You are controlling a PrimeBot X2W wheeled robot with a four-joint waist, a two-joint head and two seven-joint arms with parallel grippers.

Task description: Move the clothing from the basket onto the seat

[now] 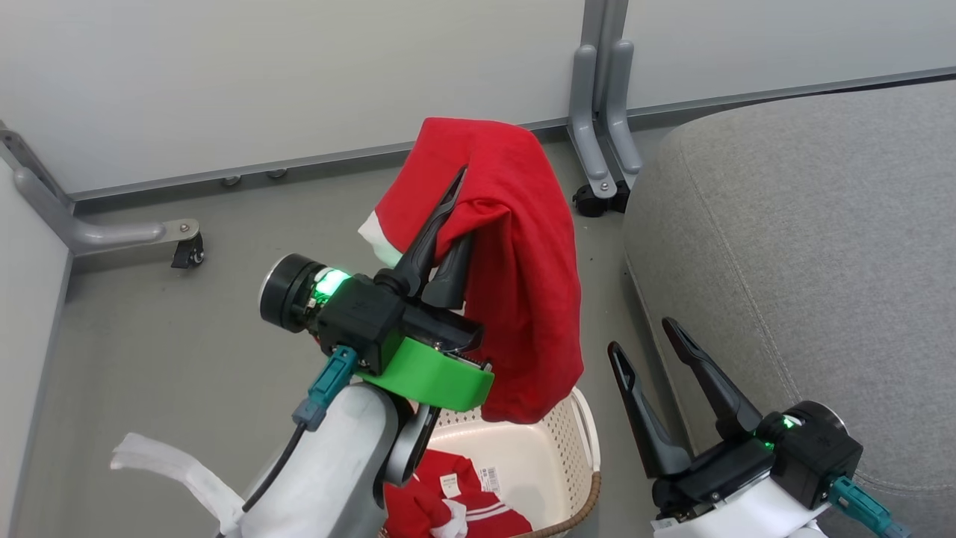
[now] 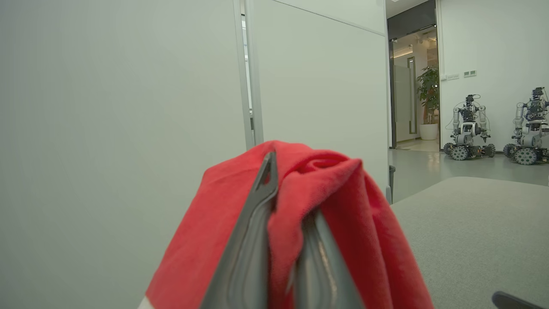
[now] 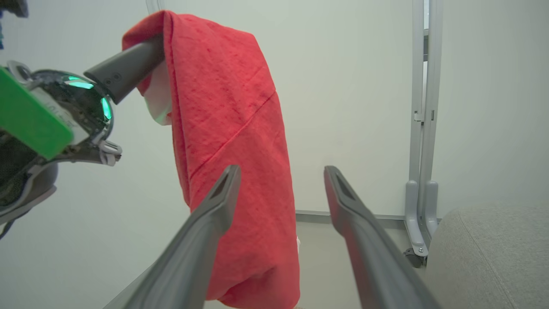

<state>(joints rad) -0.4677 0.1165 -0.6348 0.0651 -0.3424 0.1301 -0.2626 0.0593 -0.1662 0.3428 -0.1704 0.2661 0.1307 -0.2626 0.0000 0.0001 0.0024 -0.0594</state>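
Observation:
My left gripper (image 1: 457, 202) is shut on a red garment (image 1: 523, 284), which hangs in folds above the cream basket (image 1: 575, 448). In the left wrist view the garment (image 2: 364, 240) drapes over both fingers (image 2: 253, 240). The right wrist view shows the same garment (image 3: 231, 141) hanging from the left gripper's finger (image 3: 128, 68). A second red garment with white stripes (image 1: 455, 504) lies in the basket. My right gripper (image 1: 646, 336) stands open and empty between the basket and the grey sofa (image 1: 821, 246), its fingers (image 3: 201, 231) spread wide.
Pale partition walls with grey metal feet and castors (image 1: 601, 142) close in the grey floor behind the basket. A white strap (image 1: 172, 463) trails at the lower left. Other wheeled robots (image 2: 469, 128) stand far off beyond the sofa (image 2: 472, 231).

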